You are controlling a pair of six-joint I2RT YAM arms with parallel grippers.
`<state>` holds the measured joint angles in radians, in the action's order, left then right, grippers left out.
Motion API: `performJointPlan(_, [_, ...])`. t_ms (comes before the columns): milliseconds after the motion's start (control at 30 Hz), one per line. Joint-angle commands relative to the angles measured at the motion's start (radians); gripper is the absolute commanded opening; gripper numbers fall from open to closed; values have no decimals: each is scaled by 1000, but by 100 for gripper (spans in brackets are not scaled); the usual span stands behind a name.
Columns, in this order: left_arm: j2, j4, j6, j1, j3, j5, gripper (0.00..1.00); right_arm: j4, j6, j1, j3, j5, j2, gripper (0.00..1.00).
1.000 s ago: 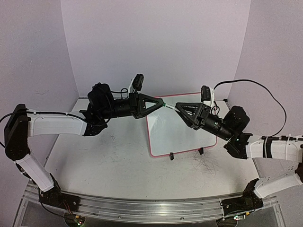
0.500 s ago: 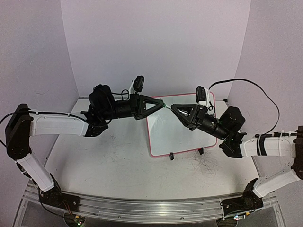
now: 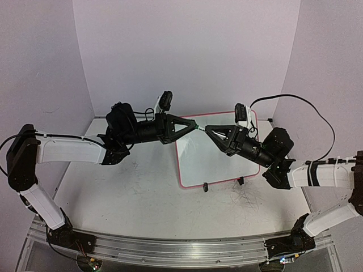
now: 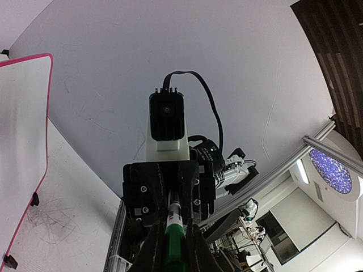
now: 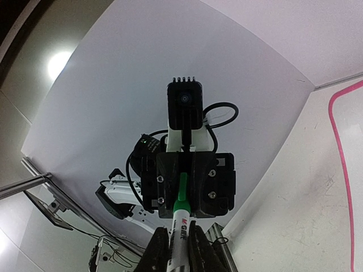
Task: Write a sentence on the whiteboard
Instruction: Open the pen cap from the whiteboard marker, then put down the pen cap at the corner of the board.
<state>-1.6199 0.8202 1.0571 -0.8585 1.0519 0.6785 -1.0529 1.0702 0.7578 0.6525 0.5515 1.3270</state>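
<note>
The left hand (image 3: 193, 123) and right hand (image 3: 207, 129) meet tip to tip in the air above the far left corner of the whiteboard (image 3: 198, 164), which lies flat on the desk (image 3: 142, 192). No sentence can be made out on it. Both hands are pressed together on one green marker (image 3: 200, 126). The left pinches its green cap (image 4: 173, 241) and the right pinches the white labelled barrel (image 5: 180, 226). The marker's long axis runs roughly level from hand to hand, across the board's width. The writing surface lies below the hands, towards the board's near edge. The right hand is nearer the board's middle, so the next move probably turns on pulling straight apart along that axis.
</note>
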Motion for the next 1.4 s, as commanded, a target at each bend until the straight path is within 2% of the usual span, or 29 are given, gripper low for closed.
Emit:
performJointPlan(0, [-11,32,10,-4,0,9,0,-62,-29,-2,35,29,-2,20])
performJointPlan(167, [-19,32,17,-3,4,12,0,-58,-35,-3,39,34,4,25])
performJointPlan(533, [-3,31,7,-1,-7,-1,0,-58,-29,-3,12,4,-10,0])
performJointPlan(600, [8,32,2,7,-12,1,0,-58,-30,-3,-5,-9,-24,0])
performJointPlan(767, [83,32,7,91,-71,0,0,-58,-40,-18,-64,-43,-85,0])
performJointPlan(967, [227,30,17,266,-203,4,0,-28,-79,-60,-182,-67,-198,0])
performJointPlan(1067, [277,-18,-1,329,-257,16,0,104,-144,-67,-205,-104,-258,0])
performJointPlan(1167, [306,-209,-90,347,-279,-32,0,340,-248,-67,-179,-186,-319,0])
performJointPlan(1367, [250,-417,-146,350,-338,-56,0,585,-385,-67,-142,-325,-439,0])
